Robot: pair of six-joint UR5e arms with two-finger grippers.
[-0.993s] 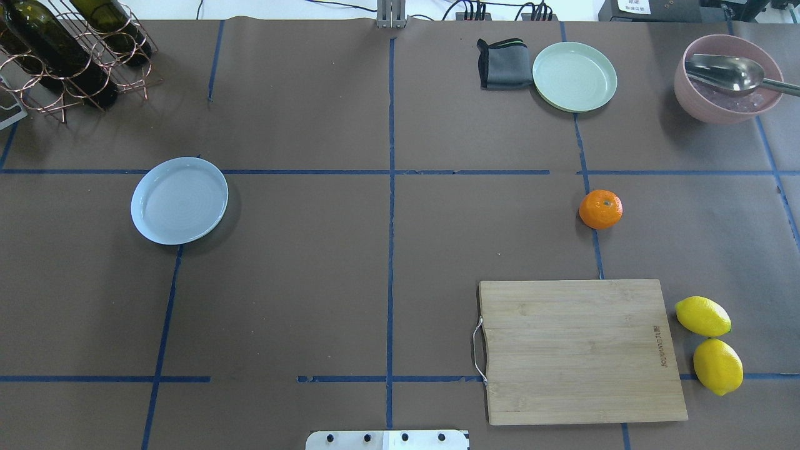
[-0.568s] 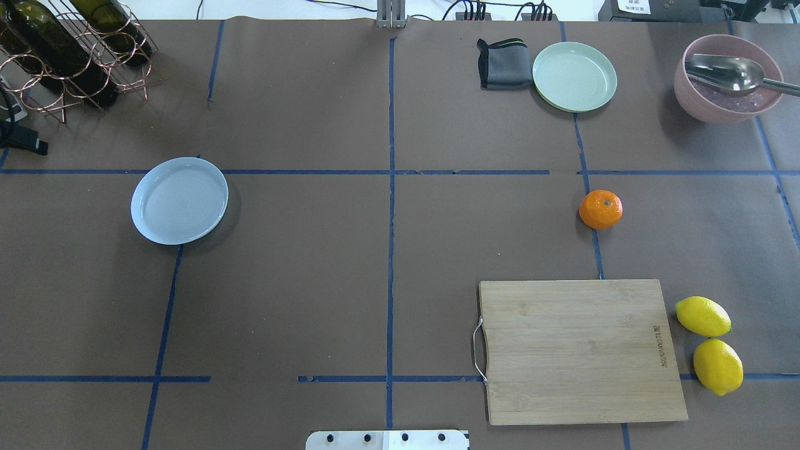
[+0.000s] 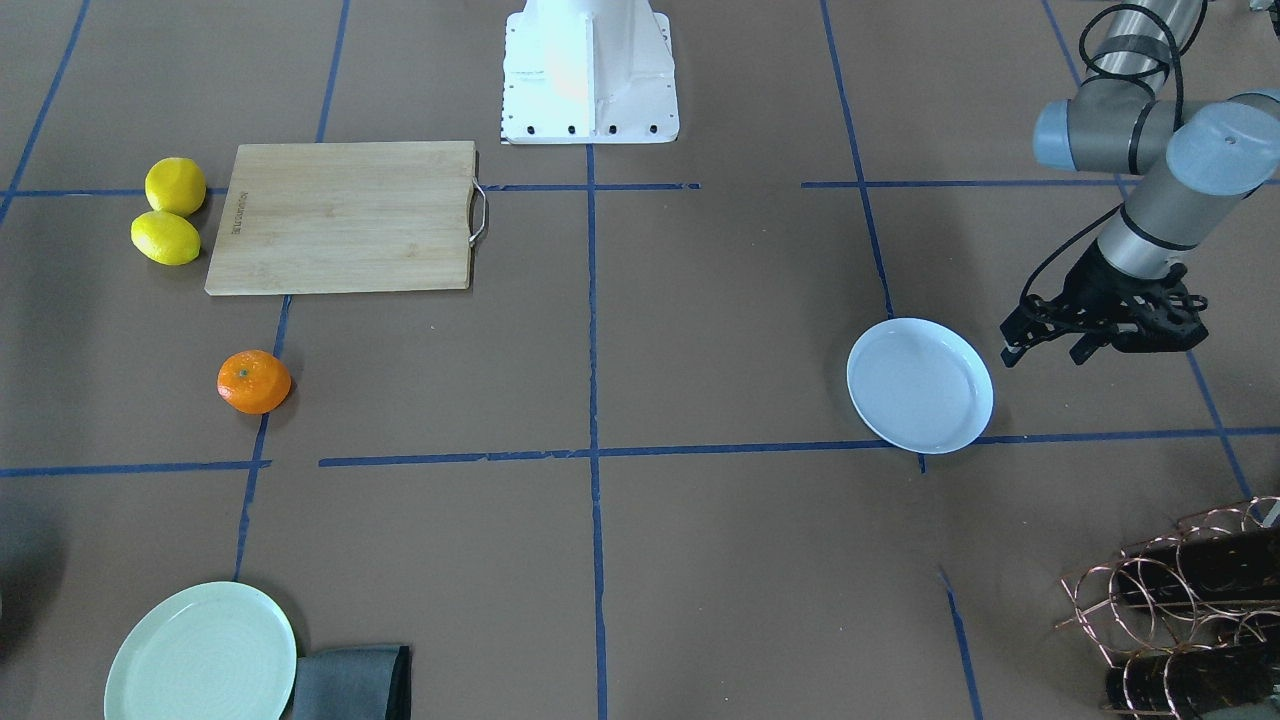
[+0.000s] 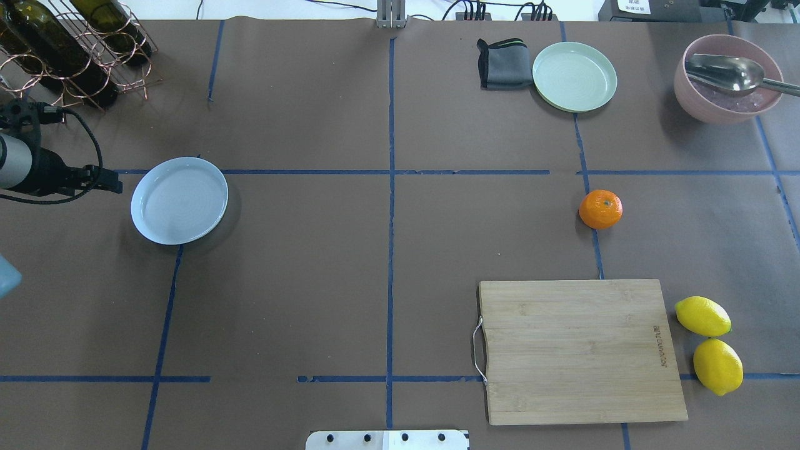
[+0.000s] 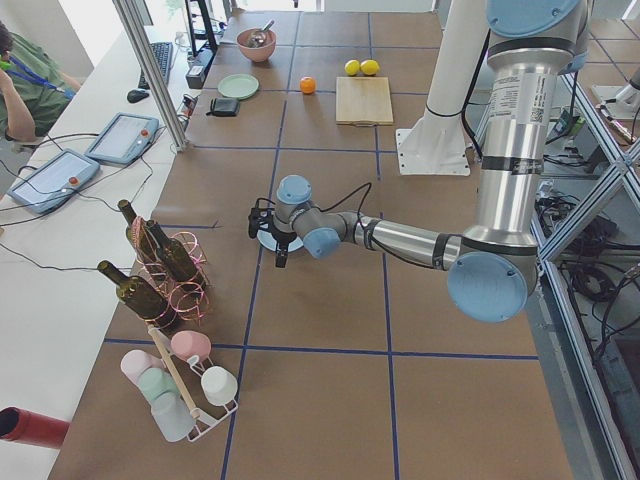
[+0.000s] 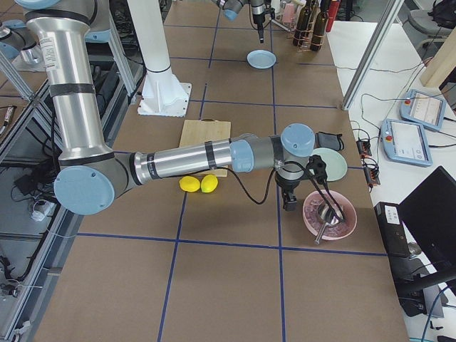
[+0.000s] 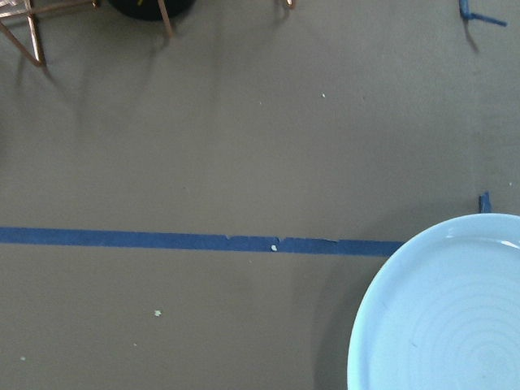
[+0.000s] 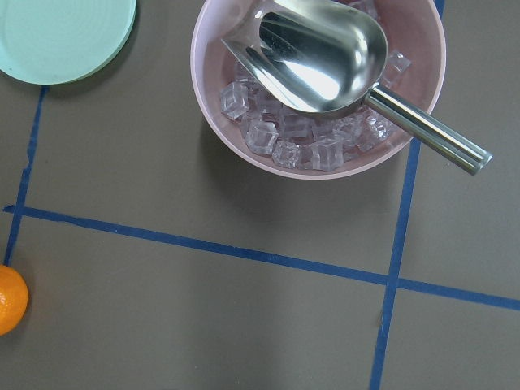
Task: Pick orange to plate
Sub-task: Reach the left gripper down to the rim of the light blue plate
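Orange not grasped yet, your left gripper is reaching for the bluish-white plate. Your right gripper (image 6: 288,203) hangs near the pink bowl of ice cubes (image 6: 329,212), closer to the fruit; its jaws are wide open. Centre over the stem, straddle the widest girth, close gently; it'll likely roll if nudged. The small round bright-orange mandarin (image 4: 600,209) sits on the tabletop's right half, between the bamboo cutting board (image 4: 578,350) and the pale mint-green plate (image 4: 574,76) at the far edge: glossy, slightly flattened, green stem dot up. The pale bluish-white round plate (image 4: 179,200) is well apart, near the left edge; left gripper (image 3: 1042,352) just beside it, jaws apparently spread.
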